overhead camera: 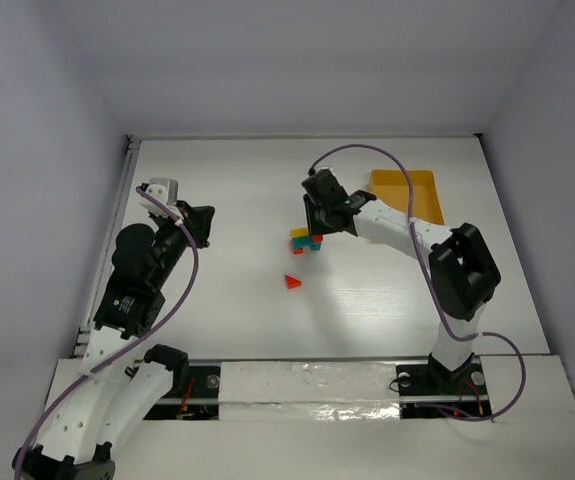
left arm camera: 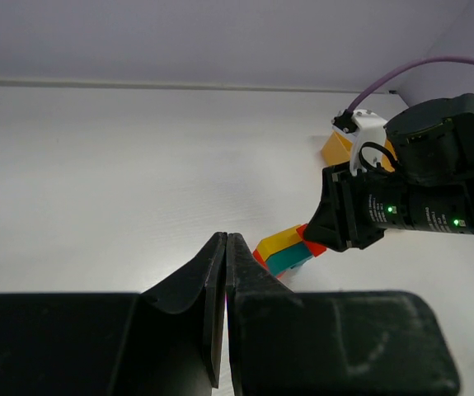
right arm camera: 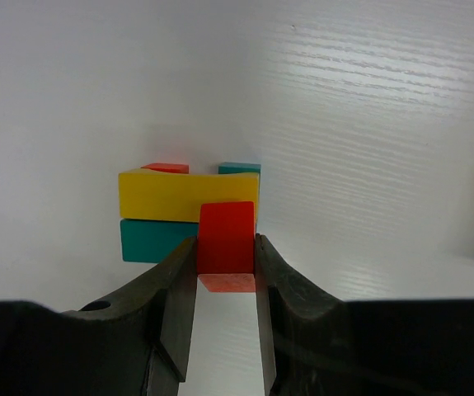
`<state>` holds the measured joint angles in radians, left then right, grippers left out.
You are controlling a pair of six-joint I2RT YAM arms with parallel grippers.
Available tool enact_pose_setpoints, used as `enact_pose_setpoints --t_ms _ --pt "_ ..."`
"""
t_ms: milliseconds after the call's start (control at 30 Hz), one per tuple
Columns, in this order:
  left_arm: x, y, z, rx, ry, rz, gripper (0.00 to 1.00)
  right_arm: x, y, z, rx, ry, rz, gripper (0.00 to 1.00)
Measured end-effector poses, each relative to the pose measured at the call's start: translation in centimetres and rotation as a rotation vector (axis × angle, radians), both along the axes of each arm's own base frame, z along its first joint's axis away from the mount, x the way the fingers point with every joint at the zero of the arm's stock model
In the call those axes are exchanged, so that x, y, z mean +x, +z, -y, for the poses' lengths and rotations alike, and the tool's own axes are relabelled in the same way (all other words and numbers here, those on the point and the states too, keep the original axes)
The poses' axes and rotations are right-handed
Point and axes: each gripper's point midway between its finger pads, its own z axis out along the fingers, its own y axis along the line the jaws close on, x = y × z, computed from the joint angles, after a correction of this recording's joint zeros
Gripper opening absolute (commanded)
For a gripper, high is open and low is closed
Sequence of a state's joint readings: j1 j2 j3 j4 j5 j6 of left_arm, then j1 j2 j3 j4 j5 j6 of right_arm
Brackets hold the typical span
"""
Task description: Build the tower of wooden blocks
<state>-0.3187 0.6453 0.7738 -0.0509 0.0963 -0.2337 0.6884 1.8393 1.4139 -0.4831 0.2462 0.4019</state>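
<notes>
The wood block tower [overhead camera: 306,241] stands mid-table: a yellow bar [right arm camera: 179,195] on a teal bar [right arm camera: 156,240], with a red block [right arm camera: 166,167] and a teal block [right arm camera: 239,167] below. My right gripper [right arm camera: 227,247] is shut on a red block [right arm camera: 227,239] and holds it at the right end of the stack; it also shows in the top view [overhead camera: 319,222]. A red wedge [overhead camera: 292,282] lies alone in front of the tower. My left gripper [left arm camera: 225,247] is shut and empty, well to the left [overhead camera: 203,222]. The stack shows in its view [left arm camera: 286,250].
A yellow-orange square tray [overhead camera: 409,193] lies at the back right, behind my right arm. A raised white rim [overhead camera: 117,215] runs along the table's left side, beside my left arm.
</notes>
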Motion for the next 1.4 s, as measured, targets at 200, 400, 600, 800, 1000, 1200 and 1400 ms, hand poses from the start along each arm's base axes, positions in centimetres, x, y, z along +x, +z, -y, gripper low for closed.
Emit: enact_pose_setpoints --t_ms 200,400,600,800,1000,1200,1400 --pt "0.02 -0.01 0.01 0.000 0.000 0.000 0.01 0.14 -0.49 -0.27 -0.003 0.006 -0.010 0.33" --pt "0.02 -0.01 0.00 0.000 0.000 0.000 0.01 0.32 -0.23 -0.42 0.003 0.006 -0.004 0.33" --pt "0.02 -0.01 0.00 0.000 0.000 0.000 0.01 0.33 -0.23 -0.43 0.003 0.006 -0.004 0.33" --pt "0.02 0.01 0.00 0.000 0.000 0.000 0.01 0.31 -0.57 -0.42 -0.001 0.005 -0.010 0.33" --pt "0.02 -0.01 0.00 0.000 0.000 0.000 0.01 0.30 -0.87 -0.45 -0.001 0.000 -0.017 0.33" --pt "0.03 -0.02 0.00 0.000 0.000 -0.001 0.01 0.57 -0.68 -0.59 0.007 -0.008 -0.014 0.33" --pt "0.04 -0.02 0.01 0.000 0.000 -0.001 0.01 0.55 -0.93 -0.59 0.005 -0.010 -0.019 0.33"
